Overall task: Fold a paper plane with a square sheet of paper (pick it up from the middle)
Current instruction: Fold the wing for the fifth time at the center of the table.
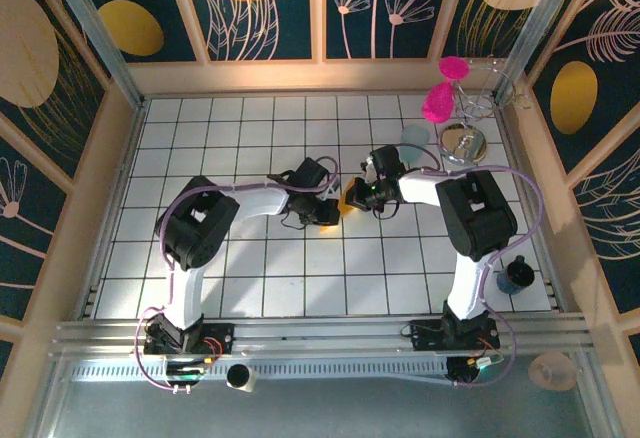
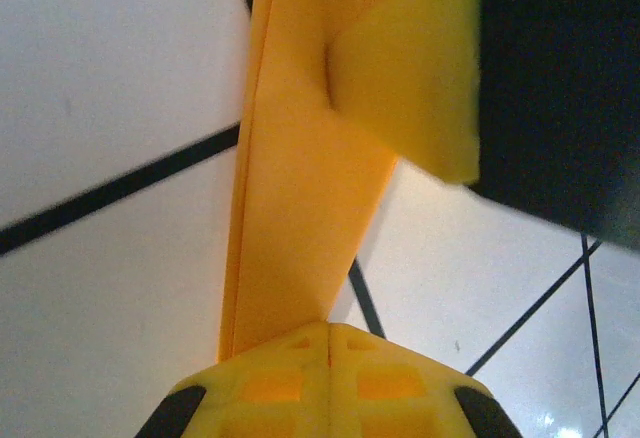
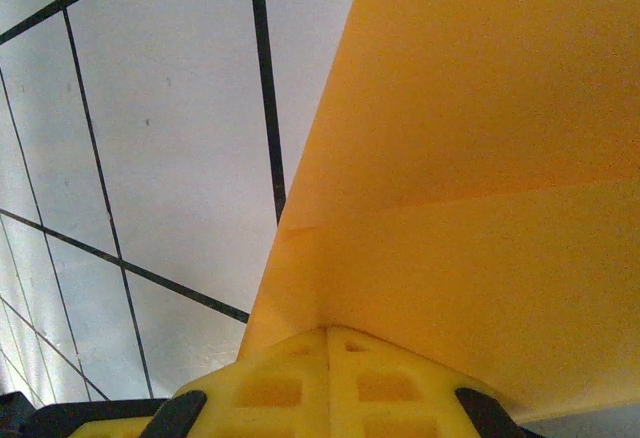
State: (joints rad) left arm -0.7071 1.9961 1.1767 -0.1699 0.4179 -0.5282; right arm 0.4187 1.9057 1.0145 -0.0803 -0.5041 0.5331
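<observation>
At mid-table, between the two wrists, the paper (image 1: 349, 202) shows as a small orange patch over the white tiles (image 1: 250, 258). The left gripper (image 1: 335, 210) meets it from the left and the right gripper (image 1: 362, 196) from the right, their tips close together with the paper between them.

Seen from the left wrist, the left gripper (image 2: 328, 330) has its fingers pressed together on the paper (image 2: 300, 208). The paper rises from their seam as a long, narrow folded strip with layered edges down its left side. Higher up, a paler yellow finger of the right gripper shows to the right.

Seen from the right wrist, the right gripper (image 3: 328, 333) is clamped the same way, its fingers meeting on the paper (image 3: 480, 208). From there the paper fans out wide, up and to the right. One straight crease runs across it, with the lower panel a shade deeper than the upper.

Whether the paper touches the tiles cannot be told.

A teal cup (image 1: 414, 138) stands beyond the right gripper. A dark cup (image 1: 515, 276) sits by the table's right edge, well apart from the paper.
</observation>
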